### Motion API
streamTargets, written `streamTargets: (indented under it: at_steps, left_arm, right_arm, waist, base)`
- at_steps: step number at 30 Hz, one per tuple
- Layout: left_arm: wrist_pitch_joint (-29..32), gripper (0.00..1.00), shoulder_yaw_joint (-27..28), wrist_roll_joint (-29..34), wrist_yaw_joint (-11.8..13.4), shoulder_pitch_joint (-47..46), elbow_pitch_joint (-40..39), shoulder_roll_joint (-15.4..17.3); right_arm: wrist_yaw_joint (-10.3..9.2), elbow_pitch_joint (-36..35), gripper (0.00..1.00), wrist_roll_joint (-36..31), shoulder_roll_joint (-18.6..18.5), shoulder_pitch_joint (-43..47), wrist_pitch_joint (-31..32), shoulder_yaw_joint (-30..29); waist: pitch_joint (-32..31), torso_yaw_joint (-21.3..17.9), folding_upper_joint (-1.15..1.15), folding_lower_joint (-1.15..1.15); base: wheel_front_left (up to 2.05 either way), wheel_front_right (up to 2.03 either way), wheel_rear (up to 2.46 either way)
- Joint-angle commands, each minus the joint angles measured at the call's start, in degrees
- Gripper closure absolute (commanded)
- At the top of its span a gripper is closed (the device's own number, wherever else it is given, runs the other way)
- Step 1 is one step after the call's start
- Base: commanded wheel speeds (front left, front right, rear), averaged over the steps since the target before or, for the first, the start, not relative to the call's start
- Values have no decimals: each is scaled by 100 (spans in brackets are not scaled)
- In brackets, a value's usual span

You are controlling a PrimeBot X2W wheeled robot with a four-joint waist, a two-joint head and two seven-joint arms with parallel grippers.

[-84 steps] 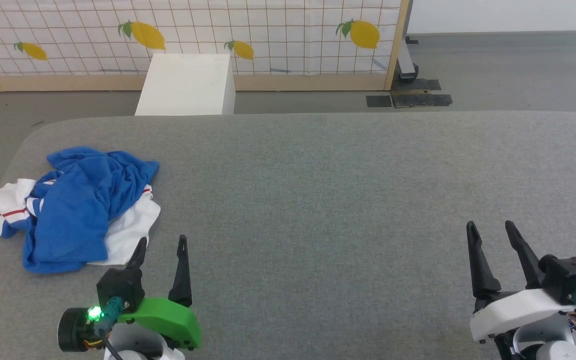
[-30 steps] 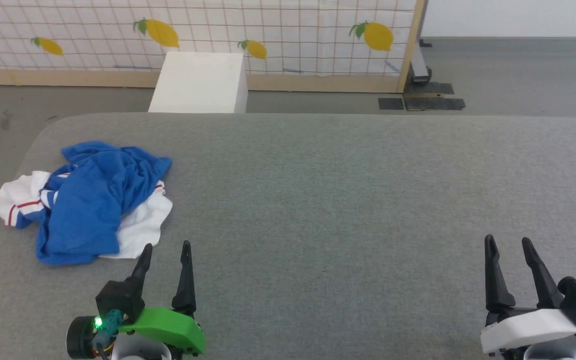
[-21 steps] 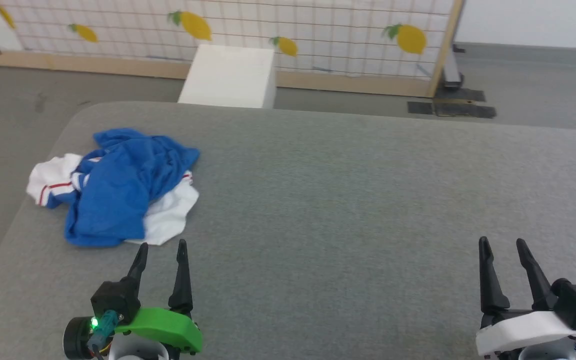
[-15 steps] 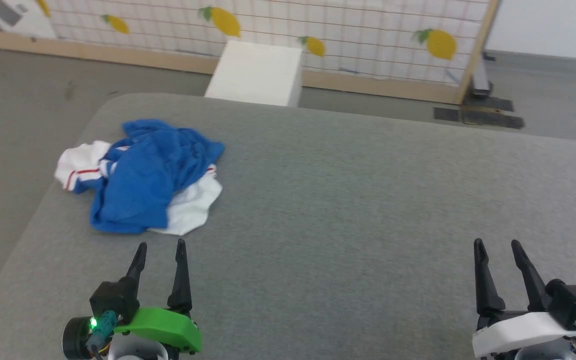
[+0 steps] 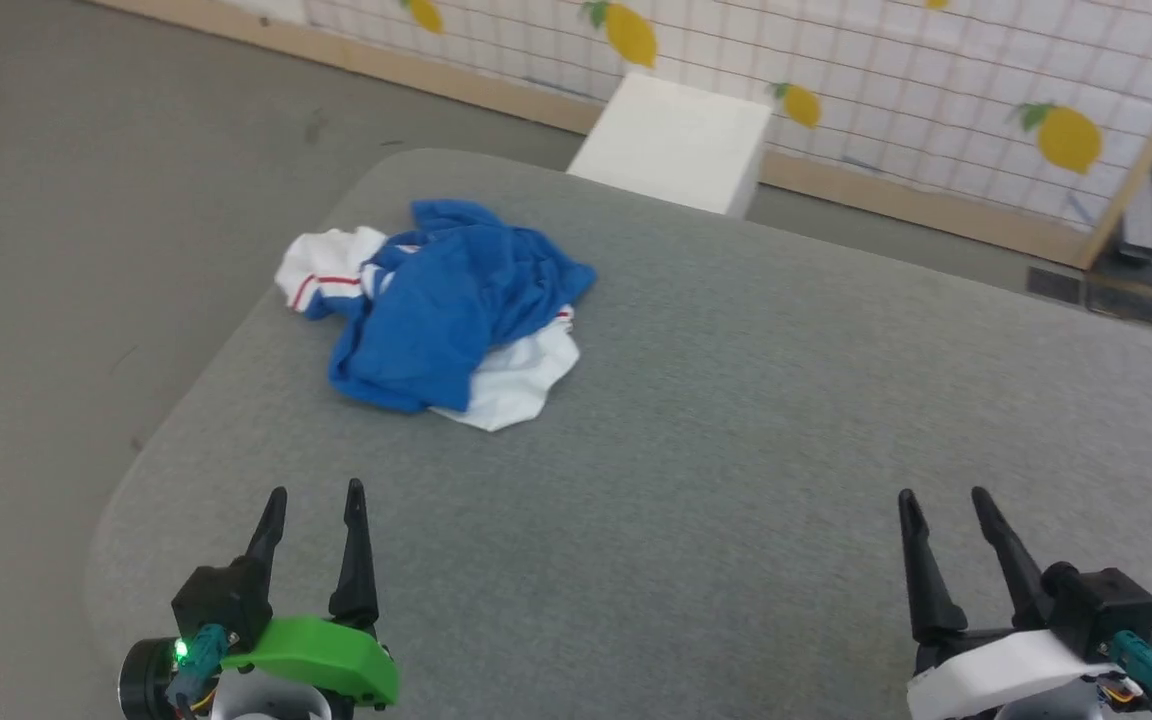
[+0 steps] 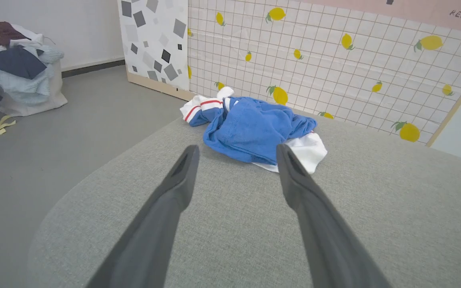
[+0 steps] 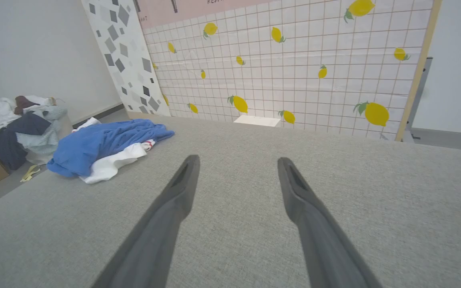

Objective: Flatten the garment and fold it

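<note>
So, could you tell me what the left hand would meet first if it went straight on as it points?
Probably the crumpled blue-and-white garment: the left hand, open, aims at it across bare grey surface, though height is unclear.

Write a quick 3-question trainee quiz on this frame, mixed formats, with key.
1. Fill in: the left gripper and right gripper both have jaws ____.
2. True or false: the garment lies spread flat on the grey table.
3. Which gripper is nearer the garment? A) left B) right C) both touch it

Key: 1 open, holding nothing; 2 false, it is crumpled in a heap; 3 A.
</note>
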Motion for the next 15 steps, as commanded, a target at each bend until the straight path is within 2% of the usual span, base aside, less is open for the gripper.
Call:
streamTargets:
  at_steps: [1, 15]
  left_arm:
    - [-22, 0, 13, -20, 8, 59, -2, -18]
    - [-22, 0, 99, 53, -78, 140, 41, -18]
  right_arm:
    - [-8, 25, 0, -35, 1, -22, -34, 27]
    - [-8, 103, 0, 14, 1, 94, -34, 127]
  waist:
    - [-35, 285, 0, 0]
    - [-160, 594, 0, 0]
  base:
    - [0, 0, 0]
    - [0, 0, 0]
